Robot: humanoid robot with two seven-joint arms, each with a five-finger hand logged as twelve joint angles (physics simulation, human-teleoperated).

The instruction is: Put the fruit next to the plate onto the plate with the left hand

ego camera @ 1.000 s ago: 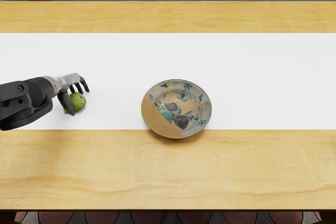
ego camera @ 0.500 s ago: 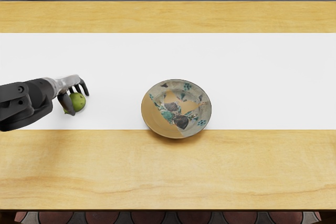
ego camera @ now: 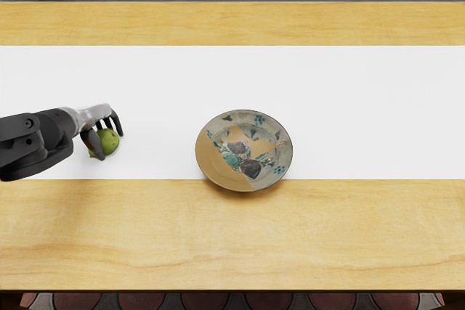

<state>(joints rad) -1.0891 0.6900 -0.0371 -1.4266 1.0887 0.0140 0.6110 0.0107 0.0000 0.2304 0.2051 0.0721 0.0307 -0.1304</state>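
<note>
— Where is the green fruit [ego camera: 109, 141] lying?
— It is lying at the far left of the white runner [ego camera: 327, 92], well apart from the plate [ego camera: 209, 162], which is sitting near the middle of the wooden table [ego camera: 232, 230]
— And the left hand [ego camera: 98, 125]?
— It is curling its dark fingers [ego camera: 118, 124] over the top of the fruit, with the thumb pressing in from the near side, so it is gripping it. Whether the fruit is resting on the cloth or hanging just above it is hard to tell from this slant

left arm [ego camera: 33, 143]: bulky black casing; wrist: silver; robot hand [ego camera: 101, 128]: dark fingers
</note>
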